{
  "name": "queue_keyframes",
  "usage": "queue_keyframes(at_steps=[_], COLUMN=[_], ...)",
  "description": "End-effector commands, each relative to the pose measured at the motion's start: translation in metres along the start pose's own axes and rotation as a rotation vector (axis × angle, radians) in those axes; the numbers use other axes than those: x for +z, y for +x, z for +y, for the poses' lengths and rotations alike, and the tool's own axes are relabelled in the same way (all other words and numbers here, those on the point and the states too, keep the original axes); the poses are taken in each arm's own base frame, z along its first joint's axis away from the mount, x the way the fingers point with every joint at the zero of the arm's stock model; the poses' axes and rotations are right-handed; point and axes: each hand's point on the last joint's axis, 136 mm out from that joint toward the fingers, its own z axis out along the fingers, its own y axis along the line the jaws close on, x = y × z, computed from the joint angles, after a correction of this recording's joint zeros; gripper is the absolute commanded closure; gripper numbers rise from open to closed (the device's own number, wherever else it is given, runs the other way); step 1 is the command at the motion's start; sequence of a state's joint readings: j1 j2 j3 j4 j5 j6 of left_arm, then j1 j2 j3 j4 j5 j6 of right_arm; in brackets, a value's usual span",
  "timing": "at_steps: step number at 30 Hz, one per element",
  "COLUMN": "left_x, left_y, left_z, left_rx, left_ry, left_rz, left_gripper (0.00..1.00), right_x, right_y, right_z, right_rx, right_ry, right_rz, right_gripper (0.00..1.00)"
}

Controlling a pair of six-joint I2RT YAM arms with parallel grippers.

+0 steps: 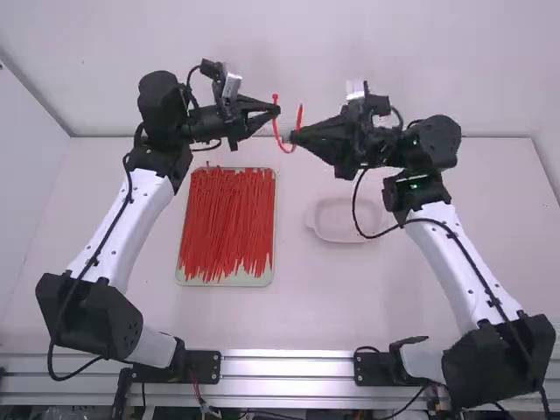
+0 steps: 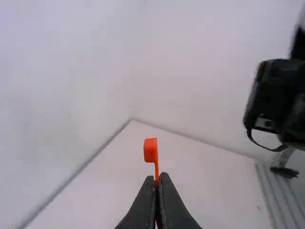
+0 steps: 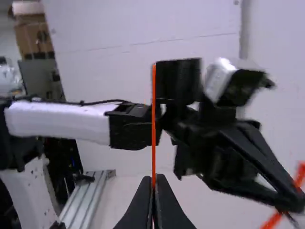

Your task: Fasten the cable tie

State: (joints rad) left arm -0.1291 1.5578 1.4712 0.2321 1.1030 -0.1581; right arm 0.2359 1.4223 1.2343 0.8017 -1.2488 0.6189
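Upper middle of the high view, clear of the table [image 1: 350,289]: one red cable tie [image 1: 280,133], bent into a U and hanging in the air between the two arms. Pinched near its head end by the left gripper [image 1: 273,111], reaching in from the upper left with jaws fully closed on the strap. In the left wrist view, two black fingers pressed together, with the orange-red head [image 2: 150,149] standing up just past their tips. Pinched near the other end by the right gripper [image 1: 294,136], reaching in from the right, jaws likewise clamped tight on the strap. In the right wrist view, the thin tail [image 3: 153,114] running straight up from between the fingertips. Tips of the two grippers near each other but not touching, the left a little higher in the frame than the right. Head and tail apart, tail not threaded through the head. Below the left gripper, left of centre: a rectangular tray [image 1: 225,282] lying flat on the table, packed with loose red ties [image 1: 227,219] laid lengthwise. Right of the tray, near it but apart: a shallow white dish [image 1: 343,220], crossed at its right side by the right arm's black cable.
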Motion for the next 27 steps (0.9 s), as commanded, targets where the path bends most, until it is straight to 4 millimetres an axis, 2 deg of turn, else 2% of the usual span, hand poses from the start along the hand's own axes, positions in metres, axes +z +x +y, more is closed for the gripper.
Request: queue_keyframes(at_steps=[1,5,10,14,22,27], left_x=[-0.001,-0.002,0.0,0.0,0.008,0.012], left_y=[-0.005,-0.014,-0.013,-0.016,-0.02,-0.016], left_z=[-0.004,-0.008,-0.009,-0.01,-0.017,-0.033], left_rx=[0.068,0.154,0.313,0.418,0.447,0.528], left_ry=[0.011,0.029,0.027,0.027,0.036,0.117], left_rz=[-0.014,-0.041,-0.041,-0.054,-0.072,-0.072], left_gripper=[0.98,0.98,0.98,0.98,0.98,0.98], right_x=[-0.008,-0.011,-0.011,-0.001,0.023,0.023], right_y=[-0.007,0.008,0.022,0.027,0.033,0.034], right_z=[-0.021,-0.029,-0.028,-0.017,0.004,0.005], right_rx=[0.243,0.379,0.488,0.498,0.553,0.578], right_ry=[0.048,0.015,-0.003,-0.05,-0.124,-0.125], right_rz=[-0.022,0.029,0.059,0.088,0.123,0.126], right_gripper=[1.0,1.0,1.0,1.0,1.0,1.0])
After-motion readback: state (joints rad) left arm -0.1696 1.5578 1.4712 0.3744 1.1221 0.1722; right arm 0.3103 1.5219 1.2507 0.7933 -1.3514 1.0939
